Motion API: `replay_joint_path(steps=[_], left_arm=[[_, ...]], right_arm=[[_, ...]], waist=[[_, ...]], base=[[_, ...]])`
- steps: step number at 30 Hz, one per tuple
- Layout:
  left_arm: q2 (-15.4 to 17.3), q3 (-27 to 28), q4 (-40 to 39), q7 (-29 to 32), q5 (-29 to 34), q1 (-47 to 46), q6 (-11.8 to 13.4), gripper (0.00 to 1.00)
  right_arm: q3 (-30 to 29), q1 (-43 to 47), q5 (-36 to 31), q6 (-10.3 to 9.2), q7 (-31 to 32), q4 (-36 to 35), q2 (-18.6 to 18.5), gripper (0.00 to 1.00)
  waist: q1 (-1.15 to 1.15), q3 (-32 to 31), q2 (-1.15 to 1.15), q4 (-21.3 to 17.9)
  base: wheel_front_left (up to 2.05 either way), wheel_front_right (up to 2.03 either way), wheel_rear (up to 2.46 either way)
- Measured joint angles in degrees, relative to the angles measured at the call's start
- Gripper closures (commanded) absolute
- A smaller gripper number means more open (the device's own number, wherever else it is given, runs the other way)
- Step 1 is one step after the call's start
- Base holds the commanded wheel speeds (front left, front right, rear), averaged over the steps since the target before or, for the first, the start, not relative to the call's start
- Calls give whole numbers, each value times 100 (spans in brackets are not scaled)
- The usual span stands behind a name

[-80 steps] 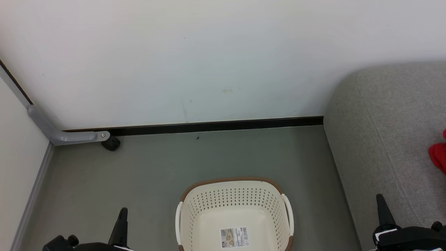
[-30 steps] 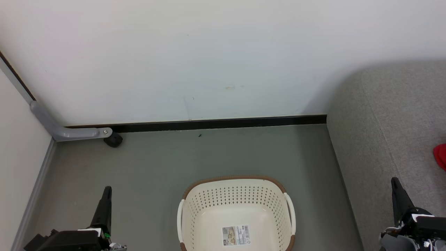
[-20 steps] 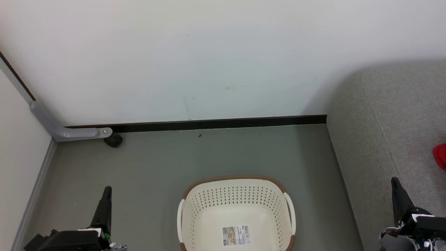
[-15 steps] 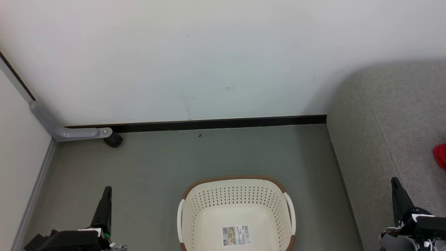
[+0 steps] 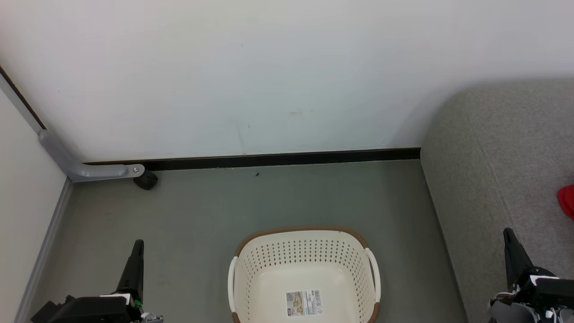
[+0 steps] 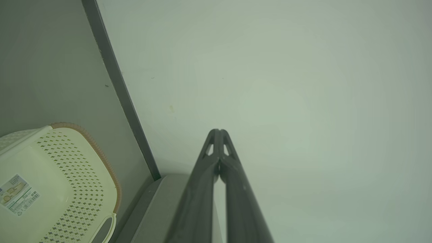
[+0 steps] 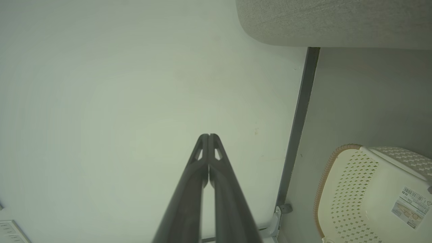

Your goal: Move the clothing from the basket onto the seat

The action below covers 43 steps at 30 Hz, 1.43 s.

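At your far left, a bent grey metal bracket [image 5: 85,169] comes down the corner and ends beside a small black rubber stopper [image 5: 145,181]. Both sit at the foot of the plain white wall [image 5: 269,67], where a black skirting strip [image 5: 287,158] meets the grey floor [image 5: 202,206].

Your left gripper [image 5: 138,246] is at the lower left, over bare floor and well apart from everything else. Its long dark fingers [image 6: 200,189] are clenched tip to tip with nothing between them, as the left wrist view shows.

In the middle, close to you, the oval cream-white plastic laundry basket [image 5: 305,258] with perforated walls and a brown rim stands upright on the floor. On its bottom you can see a printed label sticker [image 5: 303,303].

Further right, the large grey fabric-upholstered sofa [image 5: 502,148] stands against the wall, near the basket but not touching it. A piece of the bright red fabric clothing [image 5: 567,201] lies on its seat at the right edge of the head view, mostly cut off.

Your right gripper [image 5: 509,235] hovers at the lower right in front of the sofa. It is pressed closed on nothing, and the clothing is a little beyond it, apart from it.
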Motion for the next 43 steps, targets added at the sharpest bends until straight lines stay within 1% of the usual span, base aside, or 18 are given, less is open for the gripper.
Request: replay_joint_path(steps=[43], left_arm=[[-1,0,0,0,0,0,0,100]], right_arm=[[0,0,1,0,0,-2,0,100]], waist=[[0,0,0,0]], base=[[0,0,0]])
